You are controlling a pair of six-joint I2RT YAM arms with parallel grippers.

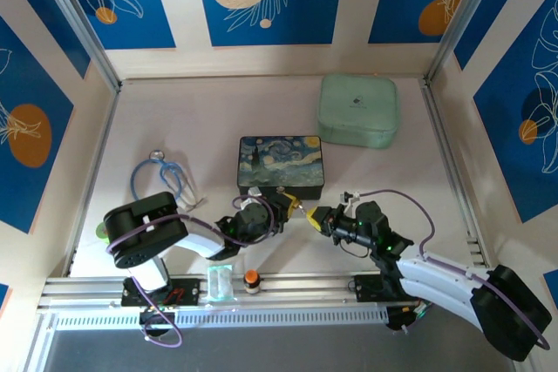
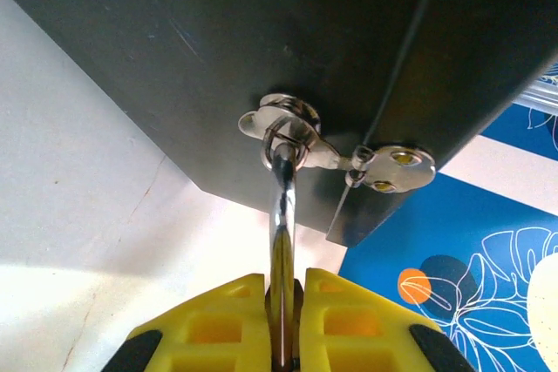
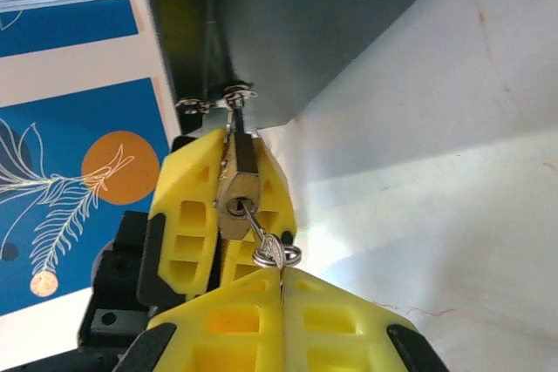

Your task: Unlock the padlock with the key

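The brass padlock (image 3: 235,189) hangs by its silver shackle (image 2: 281,206) from the hasp (image 2: 292,128) on the front of the dark painted box (image 1: 279,165). My left gripper (image 2: 283,289) is shut on the padlock, and its yellow fingers (image 3: 183,211) flank the brass body. The small silver key (image 3: 261,233) sits in the keyhole at the padlock's bottom, with a ring on its head. My right gripper (image 3: 281,289) is shut on the key's head. In the top view both grippers meet just in front of the box, left (image 1: 277,206) and right (image 1: 316,215).
A mint-green case (image 1: 358,110) lies at the back right. A blue stethoscope rests at the left. An orange-capped bottle (image 1: 252,279) stands on the front rail (image 1: 288,287). Patterned walls close the table on three sides.
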